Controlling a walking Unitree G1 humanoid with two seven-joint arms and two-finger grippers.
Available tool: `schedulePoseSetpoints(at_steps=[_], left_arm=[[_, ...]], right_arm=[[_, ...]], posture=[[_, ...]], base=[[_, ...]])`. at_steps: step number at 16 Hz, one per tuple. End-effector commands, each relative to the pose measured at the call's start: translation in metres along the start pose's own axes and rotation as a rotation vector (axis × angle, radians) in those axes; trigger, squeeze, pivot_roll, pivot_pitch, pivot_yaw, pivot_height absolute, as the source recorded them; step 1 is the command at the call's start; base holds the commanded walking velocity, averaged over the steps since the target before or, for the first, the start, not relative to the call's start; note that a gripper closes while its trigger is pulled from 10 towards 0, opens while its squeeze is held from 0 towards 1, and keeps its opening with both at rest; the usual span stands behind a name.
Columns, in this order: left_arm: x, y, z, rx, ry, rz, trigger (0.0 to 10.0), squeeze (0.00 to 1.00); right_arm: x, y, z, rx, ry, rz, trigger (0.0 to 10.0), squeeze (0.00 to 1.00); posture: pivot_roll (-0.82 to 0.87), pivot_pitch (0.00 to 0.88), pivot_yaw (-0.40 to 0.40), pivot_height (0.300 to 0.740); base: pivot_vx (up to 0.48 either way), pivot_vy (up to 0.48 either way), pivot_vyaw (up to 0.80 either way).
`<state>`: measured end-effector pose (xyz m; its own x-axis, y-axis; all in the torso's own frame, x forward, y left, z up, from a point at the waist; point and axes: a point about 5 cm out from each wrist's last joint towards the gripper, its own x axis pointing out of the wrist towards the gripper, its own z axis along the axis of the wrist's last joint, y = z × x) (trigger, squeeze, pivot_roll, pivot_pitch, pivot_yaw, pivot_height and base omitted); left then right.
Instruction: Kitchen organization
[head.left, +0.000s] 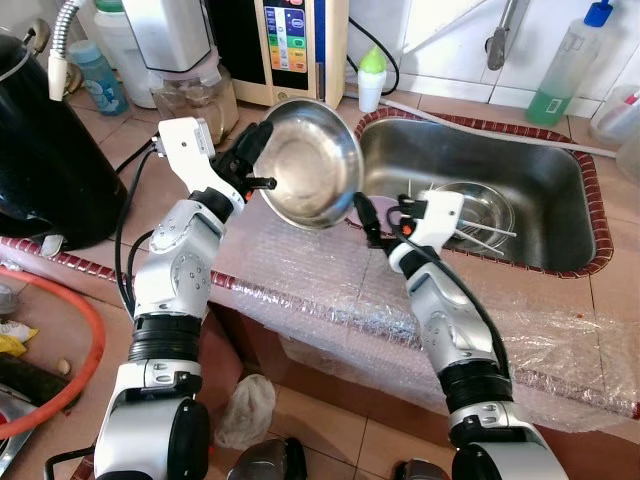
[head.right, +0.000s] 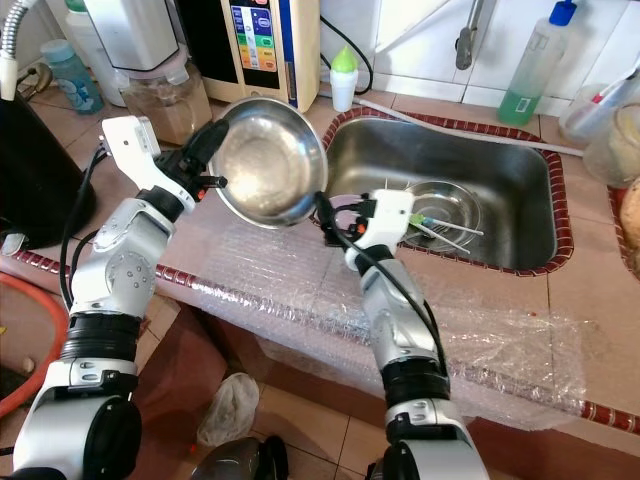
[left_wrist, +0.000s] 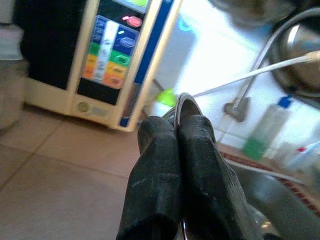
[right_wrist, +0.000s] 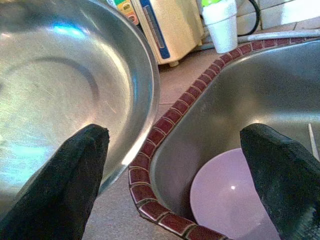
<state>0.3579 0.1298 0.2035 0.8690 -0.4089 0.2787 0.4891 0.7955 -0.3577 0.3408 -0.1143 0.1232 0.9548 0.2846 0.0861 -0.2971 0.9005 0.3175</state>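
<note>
Currently the left gripper (head.left: 262, 140) pinches the far-left rim of the round stainless-steel bowl (head.left: 310, 160), tilted in the air over the tabletop (head.left: 300, 262) left of the steel sink (head.left: 520, 200). The right gripper (head.left: 372, 214), fingers spread, waits just beneath; it should close squarely on the near rim before any release.

Steel bowl (head.left: 310, 165) left of sink (head.left: 545, 195), above counter (head.left: 290, 265)

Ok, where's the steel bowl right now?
The steel bowl is held tilted above the counter's edge, just left of the sink, its rim pinched by the left gripper; the open right gripper waits beside it.
</note>
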Motion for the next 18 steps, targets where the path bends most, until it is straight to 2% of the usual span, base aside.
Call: schedulePoseSetpoints(at_steps=[1, 4, 5, 6, 10, 13, 18], left_arm=[[0.002, -0.014, 0.007, -0.009, -0.023, -0.090, 0.0, 0.00], [0.002, -0.028, 0.004, -0.053, -0.011, -0.183, 0.0, 0.00], [0.001, -0.030, 0.003, -0.057, -0.004, -0.196, 0.0, 0.00], [0.000, -0.033, 0.002, -0.063, 0.007, -0.216, 0.0, 0.00], [-0.001, -0.034, 0.001, -0.071, 0.015, -0.230, 0.0, 0.00], [-0.002, -0.030, 0.000, -0.066, 0.019, -0.214, 0.0, 0.00], [0.001, -0.030, 0.000, -0.067, 0.023, -0.214, 0.0, 0.00]], right_arm=[[0.004, 0.003, 0.001, 0.015, -0.001, 0.001, 10.0, 0.00], [0.008, 0.005, 0.002, 0.023, -0.001, 0.002, 10.0, 0.00], [0.009, 0.005, 0.003, 0.029, -0.005, 0.003, 6.0, 0.00], [0.011, 0.006, 0.005, 0.052, -0.018, 0.005, 0.0, 0.00], [0.013, 0.003, 0.009, 0.112, -0.032, -0.020, 0.0, 0.00], [0.012, -0.009, 0.012, 0.215, -0.044, -0.094, 0.0, 0.00], [0.014, -0.011, 0.016, 0.256, -0.053, -0.105, 0.0, 0.00]], posture=[[-0.01, 0.034, 0.064, 0.740], [-0.01, 0.031, 0.067, 0.740], [-0.01, 0.029, 0.068, 0.740], [-0.01, 0.029, 0.068, 0.740], [-0.01, 0.026, 0.067, 0.740], [-0.02, 0.024, 0.066, 0.740], [-0.02, 0.025, 0.071, 0.740]], base=[[0.000, 0.000, 0.00], [0.000, 0.000, 0.00], [0.000, 0.000, 0.00], [0.000, 0.000, 0.00], [0.000, 0.000, 0.00], [0.000, 0.000, 0.00], [0.000, 0.000, 0.00]])
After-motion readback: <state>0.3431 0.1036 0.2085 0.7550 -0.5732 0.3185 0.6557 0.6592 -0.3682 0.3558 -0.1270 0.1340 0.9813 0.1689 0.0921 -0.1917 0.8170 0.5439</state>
